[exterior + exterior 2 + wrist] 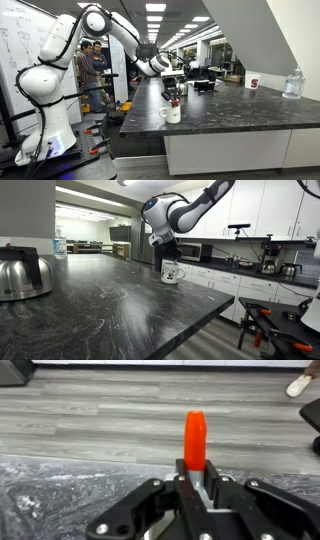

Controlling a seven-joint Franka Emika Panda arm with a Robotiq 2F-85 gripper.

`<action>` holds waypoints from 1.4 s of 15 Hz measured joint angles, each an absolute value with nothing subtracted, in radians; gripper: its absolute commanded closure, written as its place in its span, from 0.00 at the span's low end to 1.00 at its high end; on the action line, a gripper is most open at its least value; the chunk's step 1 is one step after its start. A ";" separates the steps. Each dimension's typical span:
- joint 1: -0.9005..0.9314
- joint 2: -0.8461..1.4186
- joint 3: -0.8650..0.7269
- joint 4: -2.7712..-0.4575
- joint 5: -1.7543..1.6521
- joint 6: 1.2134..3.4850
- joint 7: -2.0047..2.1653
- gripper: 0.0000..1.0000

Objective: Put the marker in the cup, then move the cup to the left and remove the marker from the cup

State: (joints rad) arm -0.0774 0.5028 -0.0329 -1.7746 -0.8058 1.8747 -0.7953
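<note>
The cup, a white mug [172, 114] with a print on it, stands near the corner of the dark marble counter [230, 108]; it also shows in an exterior view [172, 274]. My gripper [172, 96] hangs just above the mug in both exterior views [168, 256]. In the wrist view the gripper [197, 468] is shut on the marker [195, 432], whose red-orange end sticks out beyond the fingertips and whose lighter grey part sits between the fingers. The mug is not clearly seen in the wrist view.
A steel kettle [22, 277] stands on the counter at one end. A white cup with a red mark [253, 83] and a clear bottle [293, 84] stand at the far end. The counter edge drops to wood floor [100, 415]. People [92, 62] stand behind the arm.
</note>
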 measured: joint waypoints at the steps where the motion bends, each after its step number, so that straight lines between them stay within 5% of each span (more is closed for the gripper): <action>1: -0.074 0.510 -0.032 -1.769 -0.807 1.879 -0.795 0.95; 3: -0.070 0.517 -0.031 -1.764 -0.807 1.892 -0.793 0.53; 5: -0.069 0.517 -0.028 -1.762 -0.807 1.914 -0.791 0.49; 11: -0.073 0.479 -0.007 -1.764 -0.745 1.968 -0.779 0.05; 21: -0.180 0.269 -0.018 -1.873 -0.274 2.009 -0.817 0.00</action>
State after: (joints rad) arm -0.1804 0.2693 -0.0185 -1.8725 -0.2742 2.0088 -0.8166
